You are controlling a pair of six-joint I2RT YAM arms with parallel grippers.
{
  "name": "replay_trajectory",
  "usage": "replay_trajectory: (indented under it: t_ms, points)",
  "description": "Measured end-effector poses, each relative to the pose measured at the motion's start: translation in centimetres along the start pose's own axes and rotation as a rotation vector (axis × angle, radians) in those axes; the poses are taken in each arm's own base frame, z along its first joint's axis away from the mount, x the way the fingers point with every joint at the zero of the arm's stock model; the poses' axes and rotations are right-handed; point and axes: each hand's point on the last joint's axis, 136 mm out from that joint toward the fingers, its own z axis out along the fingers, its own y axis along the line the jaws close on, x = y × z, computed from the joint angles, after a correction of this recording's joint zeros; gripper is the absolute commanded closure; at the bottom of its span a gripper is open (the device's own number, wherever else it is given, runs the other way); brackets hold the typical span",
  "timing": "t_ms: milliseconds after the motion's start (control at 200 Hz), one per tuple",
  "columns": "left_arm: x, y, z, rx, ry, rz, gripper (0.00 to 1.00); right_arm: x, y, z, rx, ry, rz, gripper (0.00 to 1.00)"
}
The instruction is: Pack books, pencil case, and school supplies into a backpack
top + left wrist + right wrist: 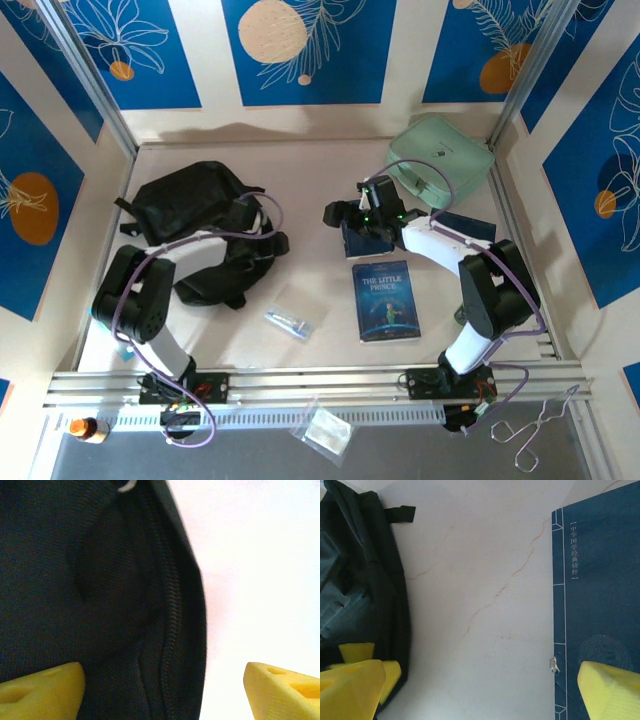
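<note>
Backpack [200, 225]: black, slumped on left half of table [320, 170]. Left gripper [162, 680] spread, nothing pinched; straddles the zip edge, one finger [45, 687] over fabric, the other over bare table. Right gripper [480, 675] spread wide above table, between backpack and small navy book [600, 580]. "The Little Prince" [387, 300] lies flat centre-right. Pencil case [290, 322] lies near it, to its left.

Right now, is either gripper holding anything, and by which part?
Nothing. The left gripper is open over the backpack zip, the right gripper open over the table beside a blue book.
</note>
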Motion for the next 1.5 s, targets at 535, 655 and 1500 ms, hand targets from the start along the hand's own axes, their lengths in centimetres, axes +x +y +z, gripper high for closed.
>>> replay_trajectory:
  t_ms: [535,655,1500]
  points:
    - [-2.5,-2.1,-6.8,0.014,-0.116,-0.026,0.13,-5.7,4.8,4.4,-0.134,0.048,-0.005,0.14]
    - [-2.8,1.7,-9.1,-0.03,-0.172,-0.142,0.13,-4.6,7.5,7.5,-0.175,0.117,-0.07,0.2]
    - [-0.6,8.7,-3.8,-0.139,-0.085,-0.422,0.17,0.2,7.6,15.3,-0.173,0.383,-0.127,0.8]
